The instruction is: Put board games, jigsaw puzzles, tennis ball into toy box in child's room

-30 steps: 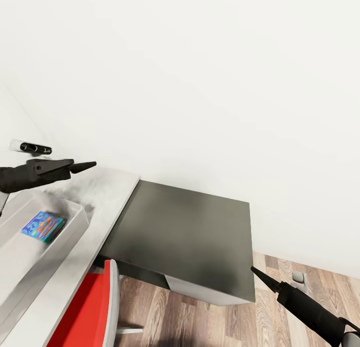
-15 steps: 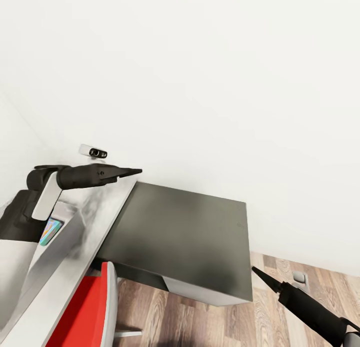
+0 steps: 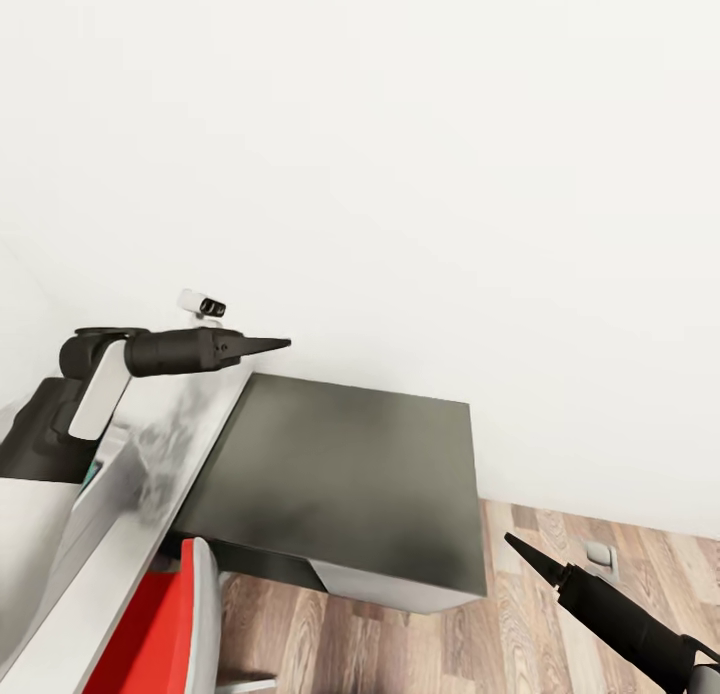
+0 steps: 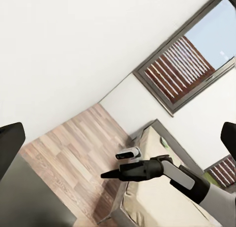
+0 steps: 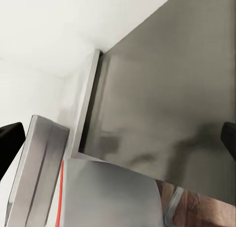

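Note:
The pale grey table (image 3: pixel 160 444) runs along the left edge of the head view. The light grey toy box (image 3: pixel 105 479) stands on it, mostly hidden behind my left arm. A teal sliver of something inside the box (image 3: pixel 92 467) peeks past the arm. My left gripper (image 3: pixel 272 344) hangs above the table's end, pointing toward the dark cabinet, open and empty; its fingers (image 4: pixel 10 148) sit wide apart. My right gripper (image 3: pixel 515 544) hovers over the wood floor at the lower right, also open and empty. The bed (image 4: pixel 157 202) appears in the left wrist view behind my right arm.
A low dark-grey-topped cabinet (image 3: pixel 340 474) stands against the white wall beside the table. A red chair with a grey back (image 3: pixel 150 624) is tucked under the table's near side. Wood-plank floor (image 3: pixel 560 534) lies right of the cabinet. A window (image 4: pixel 187 65) is above the bed.
My left arm has swung right, from over the toy box to the table's end, and now covers the box. The view has turned slightly right. The right arm has held still.

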